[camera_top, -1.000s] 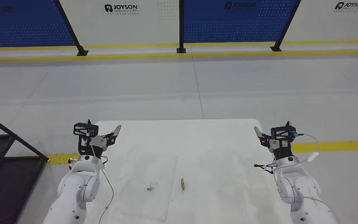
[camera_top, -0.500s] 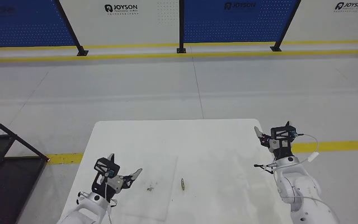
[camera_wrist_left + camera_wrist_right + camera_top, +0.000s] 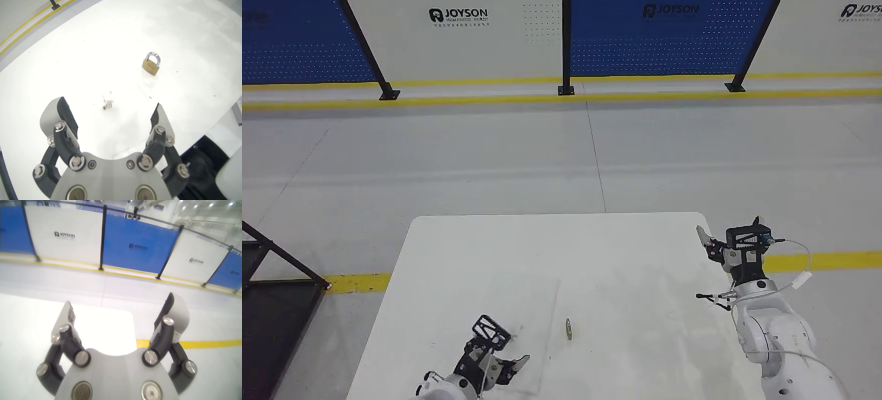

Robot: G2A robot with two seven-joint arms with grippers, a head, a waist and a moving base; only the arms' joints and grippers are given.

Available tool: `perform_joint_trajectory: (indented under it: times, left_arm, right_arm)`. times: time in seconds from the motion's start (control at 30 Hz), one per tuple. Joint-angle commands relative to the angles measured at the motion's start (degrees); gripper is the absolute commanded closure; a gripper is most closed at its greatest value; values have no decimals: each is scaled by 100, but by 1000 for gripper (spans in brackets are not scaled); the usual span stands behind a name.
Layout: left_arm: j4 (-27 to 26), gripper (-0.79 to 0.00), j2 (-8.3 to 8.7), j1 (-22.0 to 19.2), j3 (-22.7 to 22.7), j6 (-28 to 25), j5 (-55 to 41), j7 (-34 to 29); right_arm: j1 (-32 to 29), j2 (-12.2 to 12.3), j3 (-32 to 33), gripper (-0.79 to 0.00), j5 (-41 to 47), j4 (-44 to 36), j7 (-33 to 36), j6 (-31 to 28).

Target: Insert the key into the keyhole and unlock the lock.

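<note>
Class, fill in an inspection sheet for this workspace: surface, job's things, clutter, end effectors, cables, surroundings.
Surface: white table.
Job's things: small key lying flat; brass padlock apart from it.
Clutter: few dark specks near the key.
End effectors: left end effector open, near the key; right end effector open, empty, by the table's right edge.
Cables: thin cable beside the right arm.
Surroundings: blue and white barrier panels; yellow floor lines.
</note>
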Motion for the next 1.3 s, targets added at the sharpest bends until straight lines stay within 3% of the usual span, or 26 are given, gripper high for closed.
perform_joint_trajectory:
  times: [0.0,0.2,0.37,0.43,1.0,1.27]
  left_arm:
    - [185,-785,-30,-220,245,157,65,-172]
    - [716,-785,-103,-763,680,508,238,-637]
    - [1094,-668,-160,-1126,924,792,330,-805]
    - [1161,-526,-172,-1206,970,837,315,-839]
    - [1292,-372,-182,-1246,1034,1026,478,-830]
    - [1316,-265,-183,-1230,1047,1090,562,-792]
  right_arm:
    - [0,0,0,-785,0,0,0,0]
    - [0,0,0,-785,0,0,0,0]
    - [0,0,0,-785,0,0,0,0]
    - [0,0,0,-785,0,0,0,0]
    - [0,0,0,-785,0,0,0,0]
    - [0,0,0,-785,0,0,0,0]
